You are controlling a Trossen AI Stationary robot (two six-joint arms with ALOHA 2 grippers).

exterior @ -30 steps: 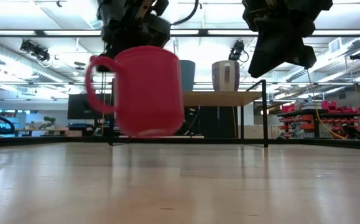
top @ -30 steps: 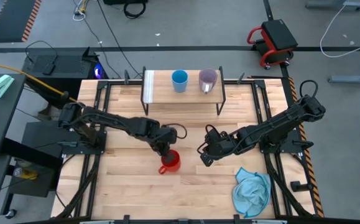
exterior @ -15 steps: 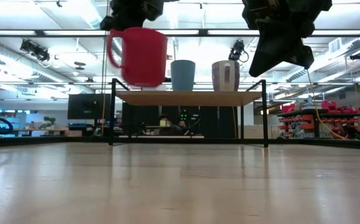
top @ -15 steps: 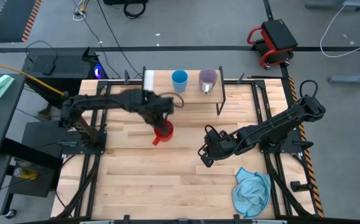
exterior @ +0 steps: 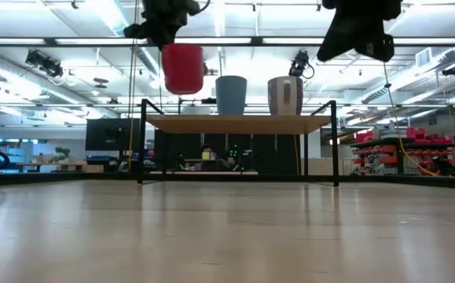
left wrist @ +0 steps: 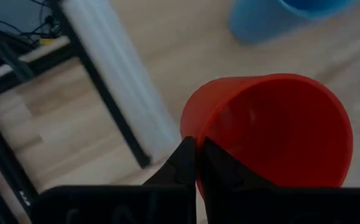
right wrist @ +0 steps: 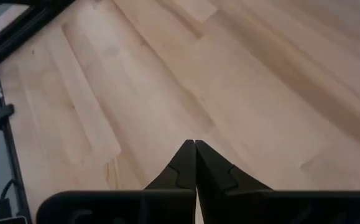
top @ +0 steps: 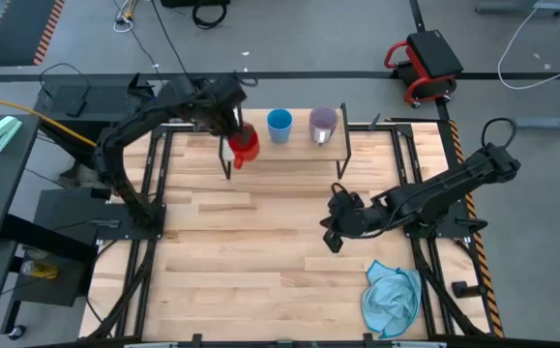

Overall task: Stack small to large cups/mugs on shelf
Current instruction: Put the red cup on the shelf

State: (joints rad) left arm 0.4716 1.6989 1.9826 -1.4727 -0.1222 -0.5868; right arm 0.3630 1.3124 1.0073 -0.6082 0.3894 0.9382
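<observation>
The red mug (top: 246,145) (exterior: 183,68) hangs from my left gripper (left wrist: 197,165) (top: 235,128) above the left end of the shelf (top: 299,145) (exterior: 239,122), by its white strip (top: 231,135). The gripper is shut on the mug. The light blue cup (top: 280,124) (exterior: 231,94) and the purple-grey mug (top: 323,124) (exterior: 285,96) stand upright side by side on the shelf top. My right gripper (right wrist: 195,163) (top: 336,230) is shut on nothing and hovers over the tabletop, to the right of its middle. My left gripper pinches the red mug's rim (left wrist: 195,127) on the side facing the wrist, one finger inside the mug and one outside. The fingers come from above, pointing down. The mug hangs upright below them, lifted clear of the shelf top.
A crumpled light blue cloth (top: 393,298) lies near the table's near right corner. The shelf stands on thin black legs (exterior: 335,141) along the far edge. Bare wooden tabletop (top: 250,251) spreads between the shelf and the near edge.
My left gripper has carried the red mug from the middle of the table up and toward the far edge, and it now hangs over the shelf's left end. The mug has stayed upright. My right gripper has risen and drifted slightly toward the table's right edge, and has closed.
</observation>
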